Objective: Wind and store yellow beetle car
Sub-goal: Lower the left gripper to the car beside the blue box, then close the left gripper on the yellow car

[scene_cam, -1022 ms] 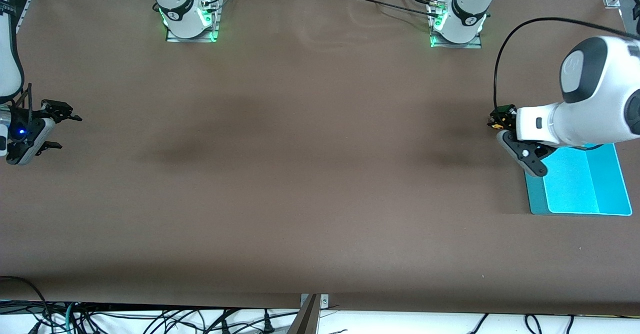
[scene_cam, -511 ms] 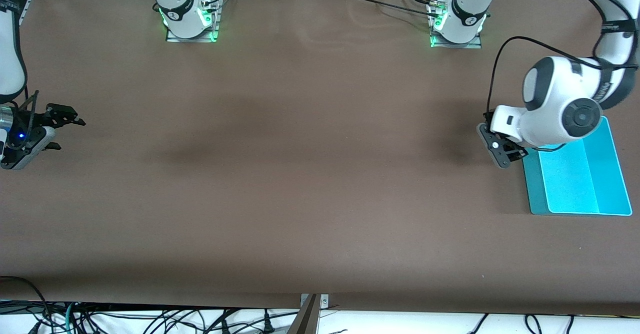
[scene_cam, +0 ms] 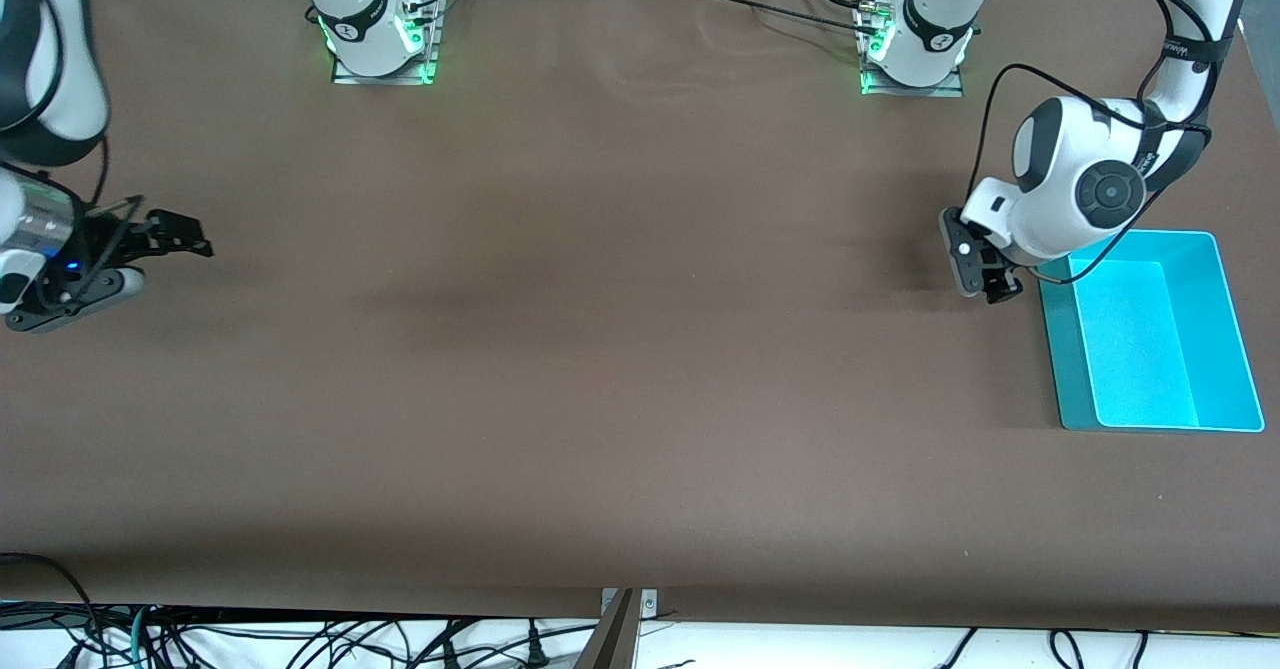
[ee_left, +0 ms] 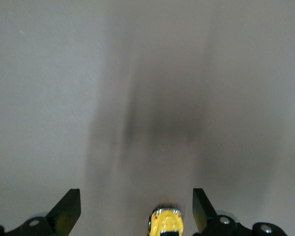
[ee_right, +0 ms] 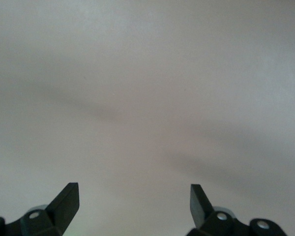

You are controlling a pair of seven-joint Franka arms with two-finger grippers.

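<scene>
Car (ee_left: 164,222) shows only in the left wrist view: a yellow nose low between the left gripper's (ee_left: 136,211) fingers, which stand wide apart with clear gaps on both sides of it, so it isn't pinched. Can't tell from that view whether it sits on the table (scene_cam: 620,349) or how far below the fingers it is. In the front view the car itself isn't visible; the left gripper (scene_cam: 975,269) hides it, hanging low over bare table just beside the bin's (scene_cam: 1062,369) edge, on the side toward the right arm's end. The bin is turquoise and looks empty, so storing isn't done. My read: the car lies outside the bin because winding needs open table to drag it along, and the claw straddles it wide to line up a grip; next move needs it centred before closing, since the car is tiny and a skewed pinch could flick it away. Right gripper (scene_cam: 160,249) waits over the table well apart from the bin, at the right arm's end, fingers spread wide and holding nothing; its wrist view shows only bare table between the fingers (ee_right: 64,199).
</scene>
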